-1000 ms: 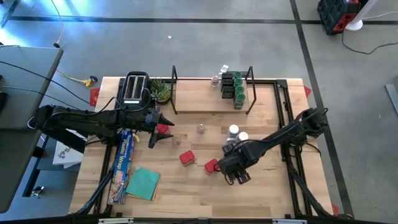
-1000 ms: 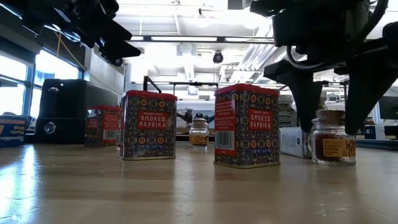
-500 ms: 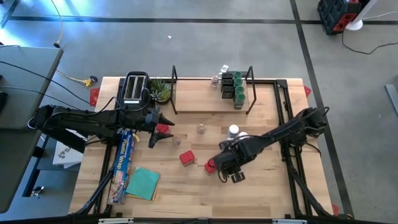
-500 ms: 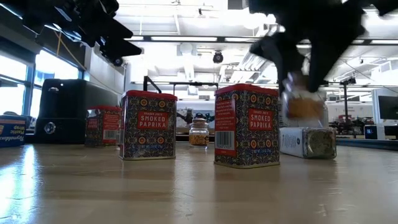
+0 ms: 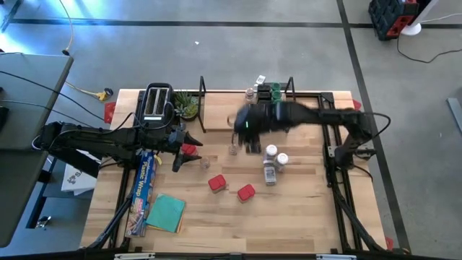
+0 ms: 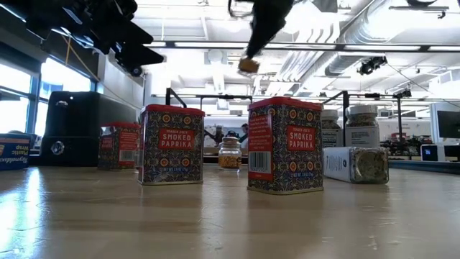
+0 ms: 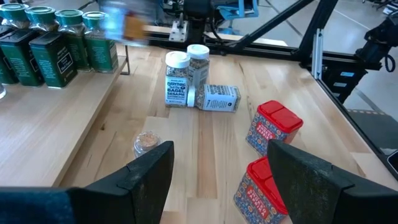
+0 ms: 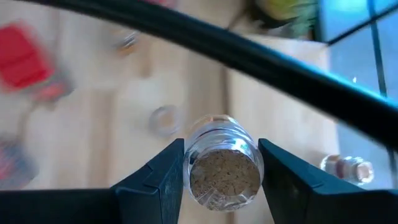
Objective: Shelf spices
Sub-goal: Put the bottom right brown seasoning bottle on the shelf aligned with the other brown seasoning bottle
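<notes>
Small brownish jar [image 8: 224, 168] gripped in right hand [image 5: 249, 128] above wooden table [image 5: 303, 209]; left hand [image 7: 217, 180] wide.

I see a black toaster [image 5: 157, 102] upper left with a small green plant [image 5: 188, 105] beside it, blue foil box [image 5: 145, 189] and teal cloth [image 5: 165, 212] lower left

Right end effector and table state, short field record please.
right end effector: shut on a small cork-topped jar, raised over the shelf
left end effector: open, empty, waiting near the toaster
on shelf: green-lidded jars at its right end
on table: red paprika tins, two upright white-lidded jars, one jar on its side, two small jars
</notes>
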